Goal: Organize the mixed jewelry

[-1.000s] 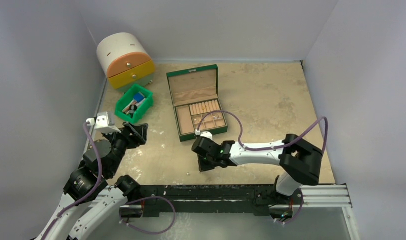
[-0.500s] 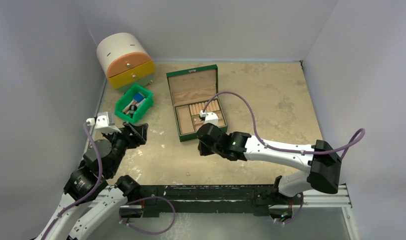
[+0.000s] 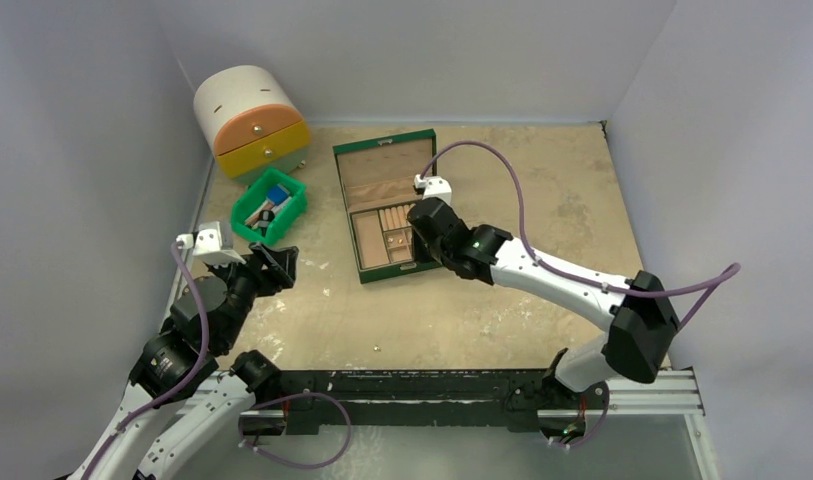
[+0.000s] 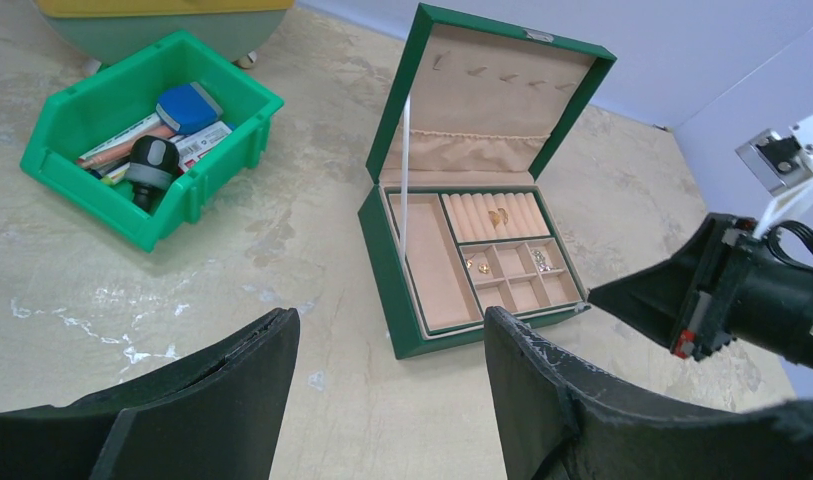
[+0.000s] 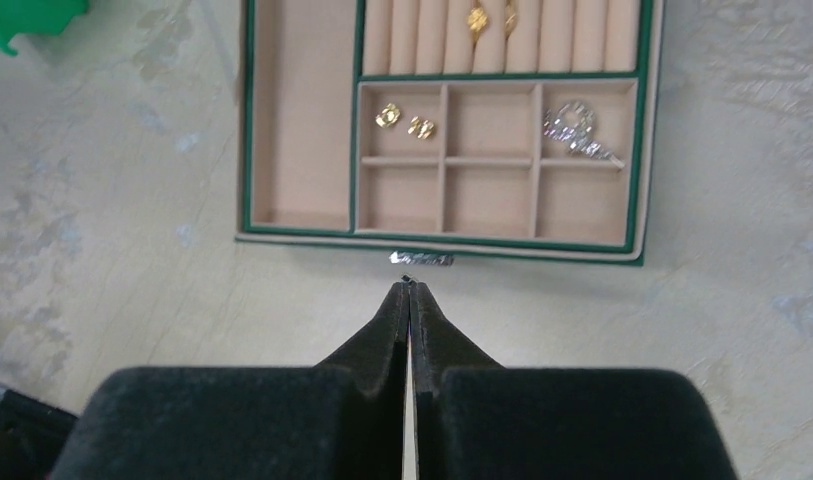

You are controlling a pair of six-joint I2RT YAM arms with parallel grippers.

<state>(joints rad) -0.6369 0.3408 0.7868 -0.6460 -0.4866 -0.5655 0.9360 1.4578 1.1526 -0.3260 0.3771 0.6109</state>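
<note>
The green jewelry box [image 3: 382,170] lies open mid-table. In the right wrist view its tray [image 5: 244,120] holds two gold studs [image 5: 402,122], gold rings [image 5: 490,18] in the ring rolls and a silver charm [image 5: 577,128]. My right gripper [image 5: 408,283] is shut, with a tiny dark speck of jewelry [image 5: 406,279] pinched at its tip. It hangs over the box's front edge [image 3: 422,258]. My left gripper [image 4: 390,318] is open and empty above bare table left of the box [image 3: 272,262]. One tiny loose piece [image 3: 377,348] lies near the table's front edge.
A green plastic bin [image 3: 269,207] with blue and wooden bits stands left of the box. A round white cabinet with orange and yellow drawers [image 3: 247,120] stands in the far left corner. Walls close in the table on three sides.
My right gripper has risen from the table near the front edge and moved away from me to the box's front, staying shut. The left arm has not moved.
</note>
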